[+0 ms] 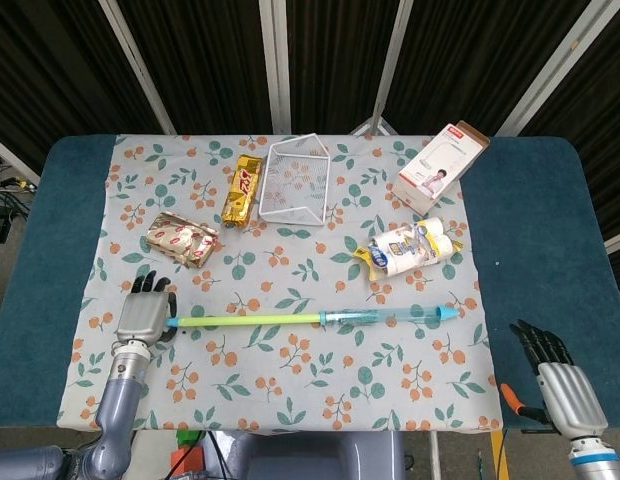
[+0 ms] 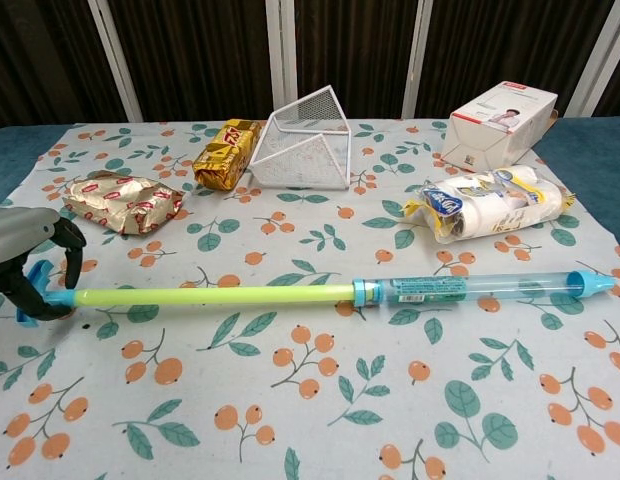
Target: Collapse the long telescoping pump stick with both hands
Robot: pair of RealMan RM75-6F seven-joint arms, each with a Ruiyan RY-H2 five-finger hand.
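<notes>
Lying across the near part of the counter [image 1: 550,250], on its leaf-and-berry cloth [image 1: 290,390], the stick [image 1: 320,319] is fully drawn out, running side to side. Its clear blue barrel [image 2: 480,288] takes up the half toward the robot's right, ending in a small blue nozzle; the thin yellow-green rod [image 2: 210,295] takes up the other half and ends in a blue handle at the far left.

It looks like light, hollow plastic: stiff enough lengthwise, but the thin rod would likely bow or jam if pushed off-axis. The smooth barrel may roll or slip, so I'd clasp it around its middle and drive the rod straight in from the handle.

The left hand [image 1: 142,314] sits at the handle end, fingers curled about it in the chest view, though I can't quite tell how firm the hold is. The right hand [image 1: 562,378] hovers well apart from the nozzle, over the counter's bare blue edge, fingers apart and holding nothing.
</notes>
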